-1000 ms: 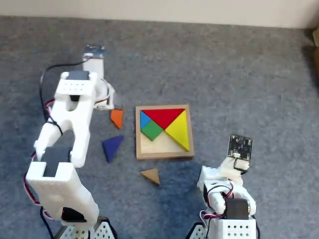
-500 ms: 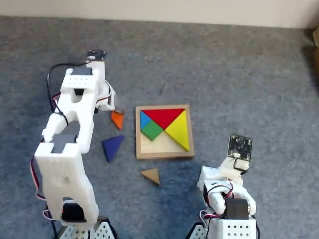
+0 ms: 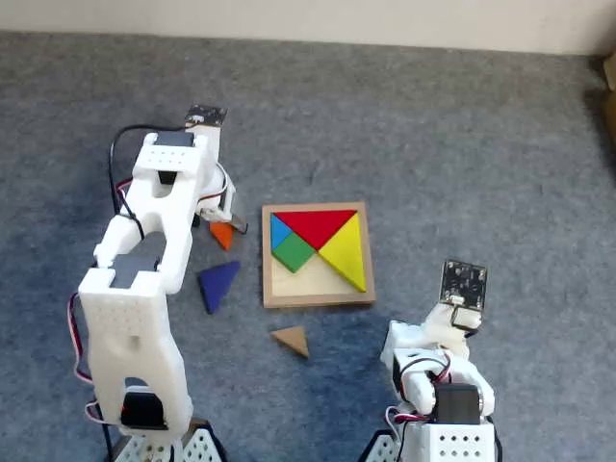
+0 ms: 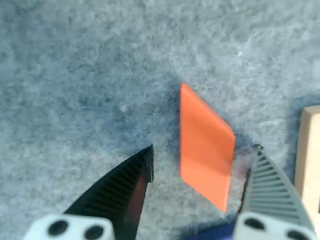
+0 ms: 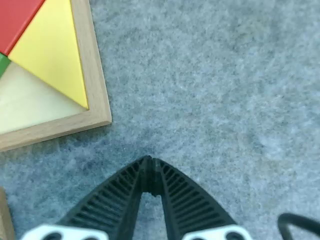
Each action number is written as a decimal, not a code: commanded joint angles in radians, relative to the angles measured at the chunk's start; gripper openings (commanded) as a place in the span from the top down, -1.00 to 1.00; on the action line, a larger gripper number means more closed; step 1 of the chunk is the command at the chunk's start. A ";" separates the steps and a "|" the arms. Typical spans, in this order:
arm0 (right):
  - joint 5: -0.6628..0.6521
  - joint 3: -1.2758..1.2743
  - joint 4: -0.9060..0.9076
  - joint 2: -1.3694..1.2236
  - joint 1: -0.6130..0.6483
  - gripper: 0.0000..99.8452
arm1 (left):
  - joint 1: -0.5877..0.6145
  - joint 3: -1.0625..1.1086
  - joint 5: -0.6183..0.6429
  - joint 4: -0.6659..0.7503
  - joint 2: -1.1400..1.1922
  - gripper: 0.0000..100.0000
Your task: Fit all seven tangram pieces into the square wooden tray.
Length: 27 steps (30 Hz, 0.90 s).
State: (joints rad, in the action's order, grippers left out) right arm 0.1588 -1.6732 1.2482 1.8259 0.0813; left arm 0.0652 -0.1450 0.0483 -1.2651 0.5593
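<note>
The square wooden tray (image 3: 318, 300) lies mid-table holding a red triangle (image 3: 315, 226), a yellow triangle (image 3: 347, 252), a green square (image 3: 293, 252) and a small blue triangle (image 3: 279, 231). Just left of the tray lies an orange parallelogram (image 3: 222, 234) (image 4: 206, 145); my left gripper (image 3: 218, 214) (image 4: 200, 162) stands open around it, one finger on each side. A dark blue triangle (image 3: 217, 283) and a tan triangle (image 3: 291, 339) lie on the carpet. My right gripper (image 5: 150, 172) is shut and empty near the tray's corner (image 5: 97, 117).
Grey carpet covers the table. The left arm's white body (image 3: 135, 289) stretches over the left side. The right arm (image 3: 443, 385) sits folded at the front right. Open carpet lies behind and right of the tray.
The left arm has swung right and closer to the tray, bringing its open gripper down over the orange parallelogram. The right arm and the other pieces stayed put; the orange one has shifted slightly left.
</note>
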 commanded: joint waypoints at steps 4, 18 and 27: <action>-0.006 -0.151 0.001 0.015 -0.015 0.97 | -0.036 -0.036 -0.066 -0.009 -0.010 0.55; -0.006 -0.151 0.001 0.015 -0.015 0.97 | -0.064 -0.036 -0.106 -0.031 -0.019 0.69; -0.006 -0.151 0.001 0.015 -0.015 0.97 | -0.054 0.018 -0.081 -0.075 -0.139 0.57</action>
State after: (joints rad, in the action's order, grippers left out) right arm 0.1588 -1.6732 1.2482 1.8259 0.0813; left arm 0.0130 -0.1235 -0.0468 -1.3249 0.5056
